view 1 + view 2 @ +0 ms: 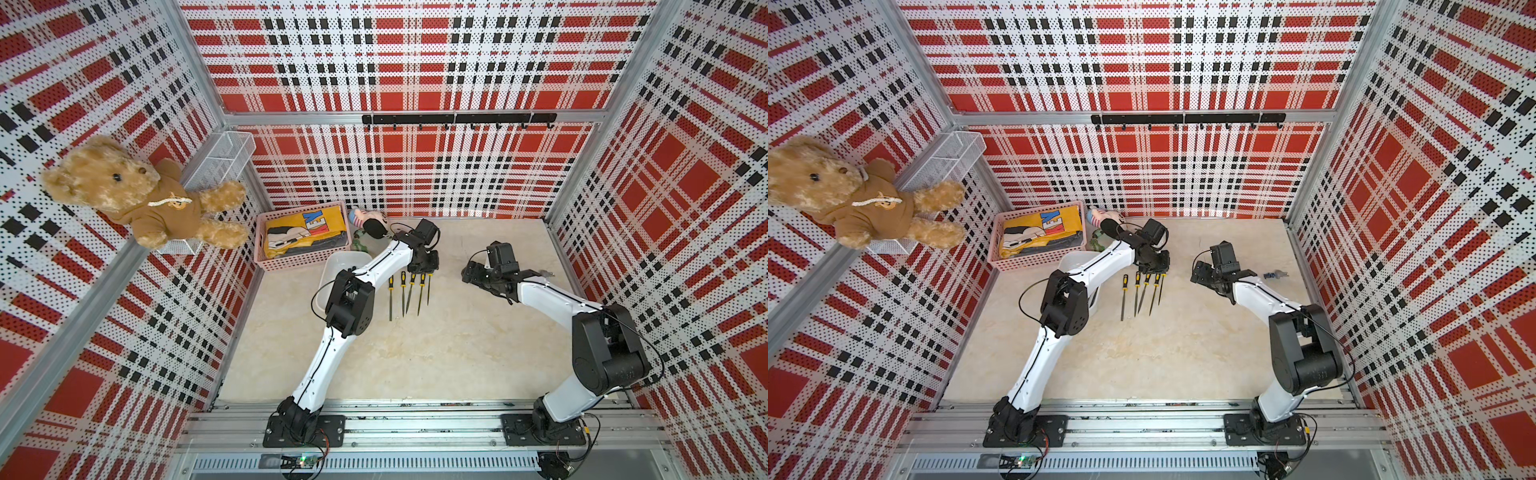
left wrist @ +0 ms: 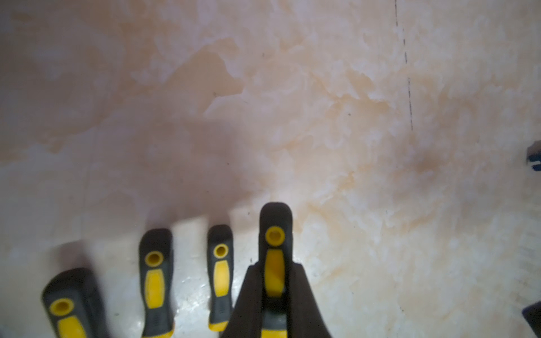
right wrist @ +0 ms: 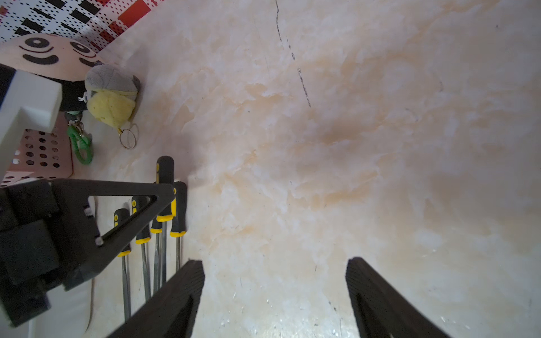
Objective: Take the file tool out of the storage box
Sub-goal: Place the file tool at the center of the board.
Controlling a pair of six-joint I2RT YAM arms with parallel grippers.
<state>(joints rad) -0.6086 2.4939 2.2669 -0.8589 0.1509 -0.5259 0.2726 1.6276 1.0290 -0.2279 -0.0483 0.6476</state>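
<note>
File tool: a black-and-yellow file (image 2: 275,225), already out of the storage box (image 1: 347,259), low over the tabletop (image 1: 415,353) in its far half
Left gripper (image 2: 274,267): jaws closed tight on that file's handle
Contact: I cannot tell if the held file rests on the tabletop
Other files (image 1: 402,293): a row lying flat just beside the held one, handles toward the far edge
Storage box: near the tabletop's left edge, partly hidden under the left arm; the part that shows looks bare
Step in hand: probably setting the file down in the row
Next move: likely opening the jaws, then lifting straight up without nudging neighbours
Right gripper (image 3: 275,262): jaws wide apart, holding nothing, over bare tabletop nearer the right edge
</note>
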